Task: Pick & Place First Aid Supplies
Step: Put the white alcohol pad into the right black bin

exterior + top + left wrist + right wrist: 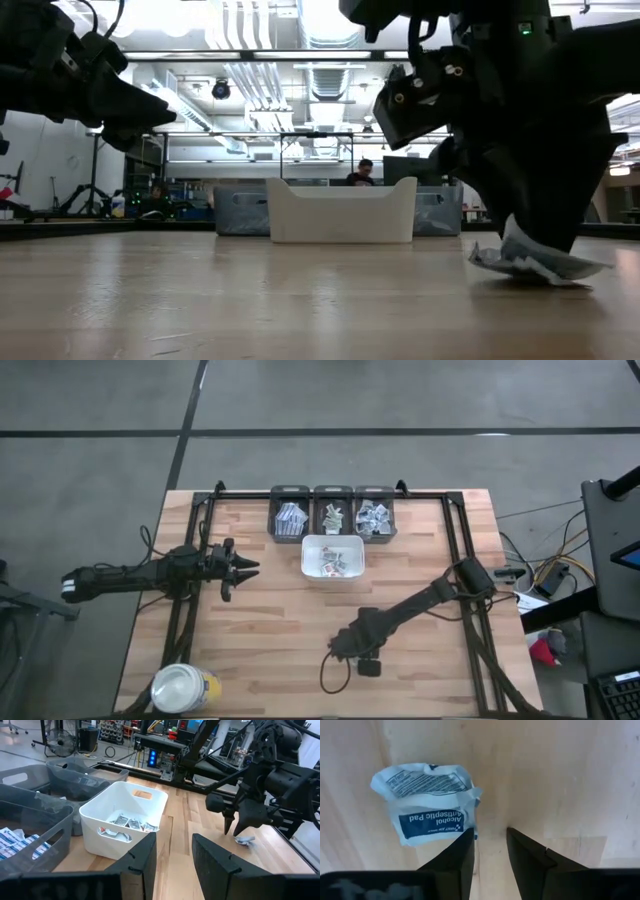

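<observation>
- The right gripper (350, 650) points down at the table's (270, 620) near part, jaws narrowly apart, holding nothing I can see; its tip is partly hidden from above.
- A crumpled alcohol pad packet (427, 802) lies at one finger.
- The left gripper (243, 568) hovers level, jaws narrow, empty.
- More packets (333, 561) fill the white tray (310, 545) farther back.

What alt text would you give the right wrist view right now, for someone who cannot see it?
A crumpled white and blue alcohol antiseptic pad packet lies on the pale wooden table, its edge touching one finger of the right gripper. The two dark fingers point down at the wood with a narrow gap between them that holds nothing.
</observation>
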You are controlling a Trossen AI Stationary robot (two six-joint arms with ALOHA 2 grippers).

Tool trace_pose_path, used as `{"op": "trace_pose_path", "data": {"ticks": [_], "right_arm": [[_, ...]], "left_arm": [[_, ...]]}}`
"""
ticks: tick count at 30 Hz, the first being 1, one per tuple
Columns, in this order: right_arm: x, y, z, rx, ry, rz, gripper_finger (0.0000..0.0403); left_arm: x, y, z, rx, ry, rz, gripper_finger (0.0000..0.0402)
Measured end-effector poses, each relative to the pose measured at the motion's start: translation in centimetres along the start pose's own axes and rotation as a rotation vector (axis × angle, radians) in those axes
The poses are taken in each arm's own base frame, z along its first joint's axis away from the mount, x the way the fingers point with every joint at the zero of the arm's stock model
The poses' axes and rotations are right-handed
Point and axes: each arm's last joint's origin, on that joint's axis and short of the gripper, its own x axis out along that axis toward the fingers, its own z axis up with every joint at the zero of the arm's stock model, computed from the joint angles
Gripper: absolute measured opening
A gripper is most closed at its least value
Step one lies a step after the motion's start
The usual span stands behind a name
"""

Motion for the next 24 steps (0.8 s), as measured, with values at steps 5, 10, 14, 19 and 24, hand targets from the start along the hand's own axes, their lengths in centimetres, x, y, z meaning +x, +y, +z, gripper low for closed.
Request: {"op": "trace_pose_path", "data": {"ticks": [5, 10, 14, 19, 24], "right_arm": [[0.4, -0.2, -0.3, 0.068, 0.011, -0.007, 0.0096], [0.2, -0.3, -0.6, 0.075, 0.032, 0.000, 0.0082], [-0.1, -0.5, -1.4, 0.086, 0.094, -0.021, 0.0076], [-1.4, -0.7, -2.2, 0.080, 0.119, -0.038, 0.0076], [-2.1, -0.3, -2.5, 0.063, 0.092, -0.025, 0.0086]], "left_arm": [[0.0, 0.0, 0.0, 0.000, 0.000, 0.000, 0.0120], [0.0, 0.0, 0.0, 0.000, 0.000, 0.000, 0.0120], [0.0, 0.0, 0.0, 0.000, 0.000, 0.000, 0.0119], [0.0, 0.0, 0.0, 0.000, 0.000, 0.000, 0.0120], [0.0, 0.0, 0.0, 0.001, -0.001, 0.000, 0.0119]]}}
